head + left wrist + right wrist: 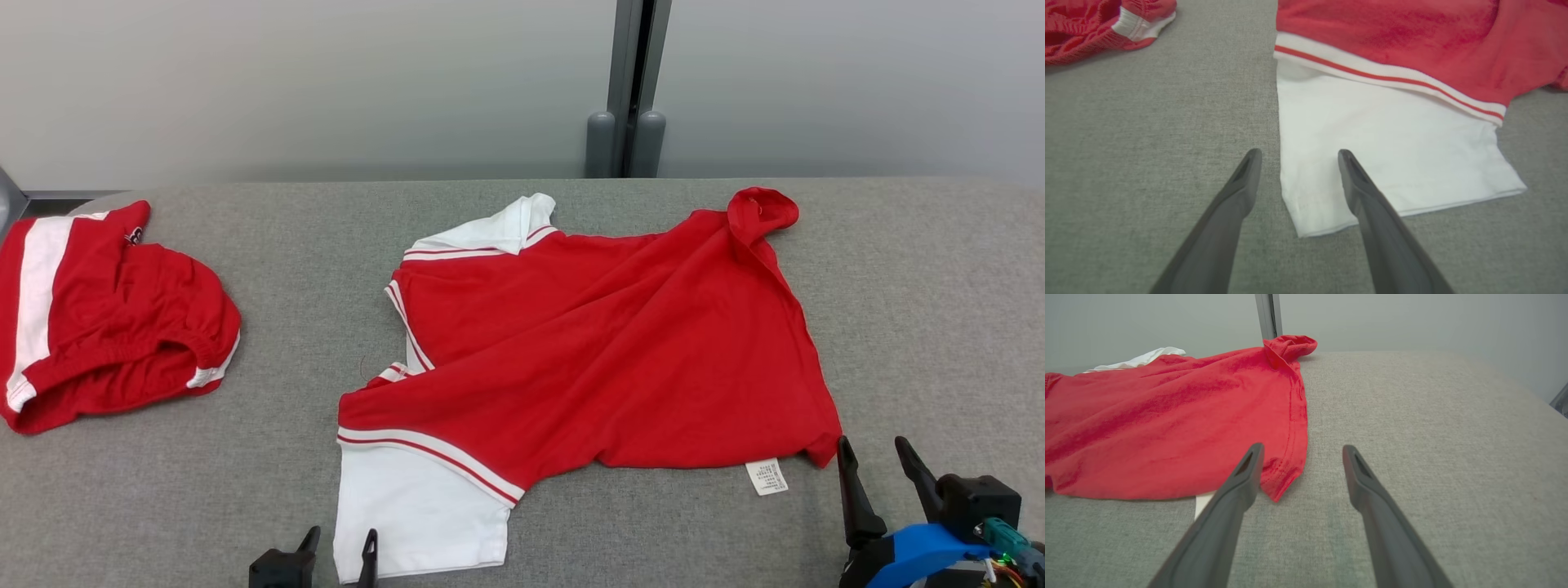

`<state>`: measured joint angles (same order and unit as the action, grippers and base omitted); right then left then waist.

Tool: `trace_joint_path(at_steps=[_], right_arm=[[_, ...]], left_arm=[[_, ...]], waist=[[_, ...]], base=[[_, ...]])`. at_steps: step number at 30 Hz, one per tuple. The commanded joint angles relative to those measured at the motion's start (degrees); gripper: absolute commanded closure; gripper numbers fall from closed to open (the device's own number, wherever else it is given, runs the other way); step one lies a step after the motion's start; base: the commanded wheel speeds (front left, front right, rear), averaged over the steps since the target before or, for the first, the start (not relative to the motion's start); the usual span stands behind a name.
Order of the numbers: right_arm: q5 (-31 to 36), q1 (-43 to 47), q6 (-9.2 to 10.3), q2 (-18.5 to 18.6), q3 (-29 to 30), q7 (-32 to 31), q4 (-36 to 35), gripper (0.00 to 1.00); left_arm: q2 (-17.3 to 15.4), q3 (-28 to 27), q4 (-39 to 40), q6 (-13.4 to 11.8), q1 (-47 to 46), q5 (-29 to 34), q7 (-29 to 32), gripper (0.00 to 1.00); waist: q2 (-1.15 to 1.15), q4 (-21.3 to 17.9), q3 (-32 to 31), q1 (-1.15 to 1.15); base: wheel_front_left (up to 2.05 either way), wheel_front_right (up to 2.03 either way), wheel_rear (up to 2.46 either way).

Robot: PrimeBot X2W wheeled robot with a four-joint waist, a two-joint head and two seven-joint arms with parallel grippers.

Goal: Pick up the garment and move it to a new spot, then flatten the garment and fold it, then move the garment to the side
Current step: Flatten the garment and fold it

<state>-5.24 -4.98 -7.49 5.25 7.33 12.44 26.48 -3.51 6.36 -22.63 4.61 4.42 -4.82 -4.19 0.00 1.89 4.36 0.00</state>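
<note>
The garment (pixel 604 343) is a red shirt with white sleeves and striped trim, spread loosely and creased across the middle of the grey table. Its white near sleeve (pixel 1384 159) lies flat at the front. My left gripper (pixel 340 541) (pixel 1298 155) stands open at that sleeve's near left corner, one finger over the cloth and one over bare table, holding nothing. My right gripper (pixel 872 447) (pixel 1302 450) is open just right of the shirt's near right hem corner (pixel 1278 486), with nothing between its fingers. A white care label (pixel 767 476) sticks out there.
A second red and white garment (pixel 106 314) lies bunched at the table's left end. The grey fabric tabletop (pixel 922 327) stretches bare to the right of the shirt. A pale wall with a dark vertical post (pixel 633 82) stands behind.
</note>
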Motion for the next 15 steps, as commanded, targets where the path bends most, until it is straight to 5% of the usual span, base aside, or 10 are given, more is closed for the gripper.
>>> trace_joint_path(at_steps=[1,15], right_arm=[[0.0,-0.7,-0.01,0.4,0.1,0.4,0.6,0.00],[-0.2,-2.7,-0.01,0.4,0.0,1.7,4.3,0.00]], left_arm=[[-0.3,0.5,0.4,0.4,0.5,-0.1,1.7,0.00],[-0.4,1.7,4.8,0.1,2.7,-2.3,13.5,0.00]], waist=[[0.00,0.1,0.1,0.00],[0.00,0.0,0.9,0.00]], base=[[0.00,0.00,0.00],[0.00,0.00,0.00]])
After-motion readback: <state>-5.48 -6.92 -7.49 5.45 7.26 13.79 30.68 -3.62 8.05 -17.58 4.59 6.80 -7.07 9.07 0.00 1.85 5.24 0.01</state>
